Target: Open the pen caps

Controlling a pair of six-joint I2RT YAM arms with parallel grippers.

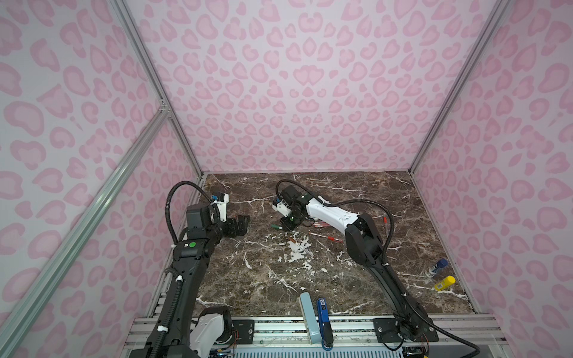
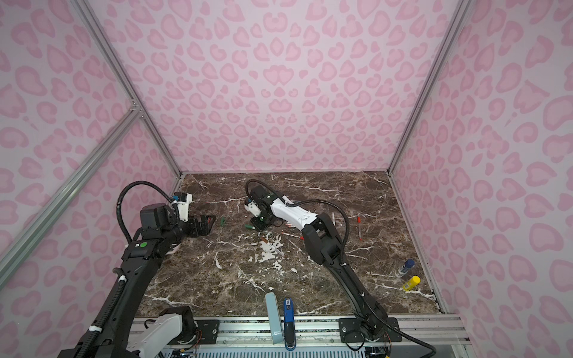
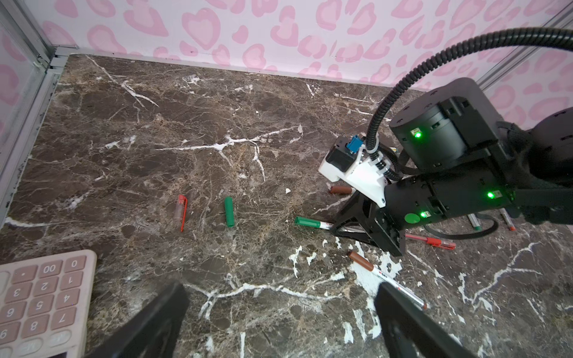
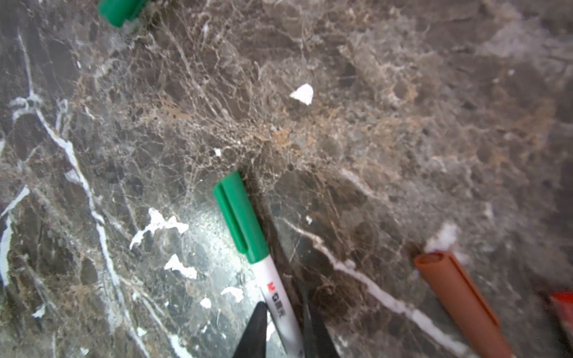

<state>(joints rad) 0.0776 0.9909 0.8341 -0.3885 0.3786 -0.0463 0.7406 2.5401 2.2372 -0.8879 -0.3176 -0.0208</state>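
Observation:
A pen with a white barrel (image 4: 279,297) and a green cap (image 4: 240,217) lies on the marble, seen in both top views (image 1: 277,227) (image 2: 250,227). My right gripper (image 4: 283,310) is down at the table, shut on the barrel just behind the cap. My left gripper (image 3: 280,291) hovers open and empty over the table's left side (image 1: 240,224). A loose green cap (image 3: 229,212), a red-clipped cap (image 3: 181,214) and a loose brown cap (image 3: 341,189) lie nearby. A brown-capped pen (image 3: 361,260) rests close to one left finger, and red pens (image 3: 431,241) lie beyond the right gripper.
A pink calculator (image 3: 40,303) lies beside the left gripper. At the front edge are a pale blue bar (image 1: 308,316) and a blue stapler-like object (image 1: 324,322). A blue-capped bottle (image 1: 437,266) and a yellow one (image 1: 445,282) lie front right. Pink walls enclose three sides.

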